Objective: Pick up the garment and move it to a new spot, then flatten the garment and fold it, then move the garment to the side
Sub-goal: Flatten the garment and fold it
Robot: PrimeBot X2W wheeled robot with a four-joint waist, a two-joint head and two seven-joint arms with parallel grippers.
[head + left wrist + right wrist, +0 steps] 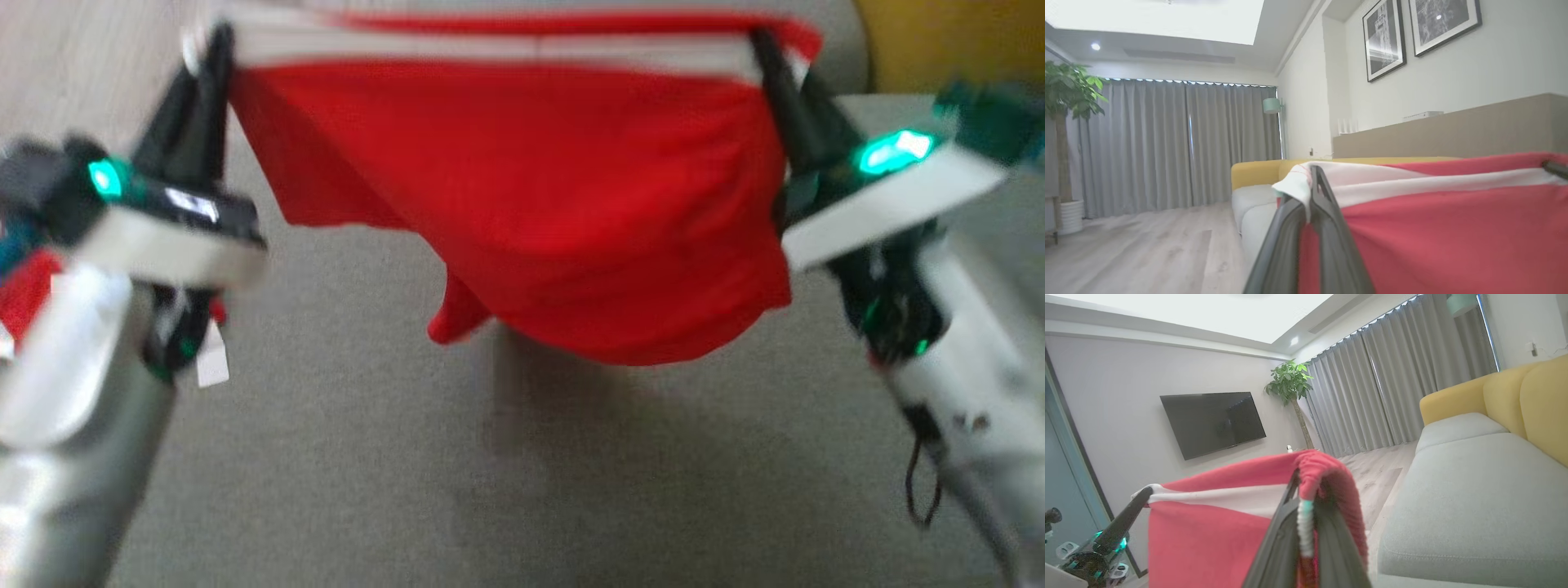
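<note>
While it hangs stretched between the two arms, the red garment has its long axis running left to right across the head view, and its white-striped top edge is pulled taut and nearly level. The left gripper has its jaws closed on the left end of that edge, where white cloth bunches over the fingertips in the left wrist view. The right gripper has its jaws closed on the right end, with a gathered red fold draped over its fingers. From the striped edge the cloth falls loosely toward the robot. Its lower hem sags deepest right of centre, and one loose corner points down. The garment hangs over the grey seat of a sofa with a yellow back, and its shadow lies on the cushion below.
</note>
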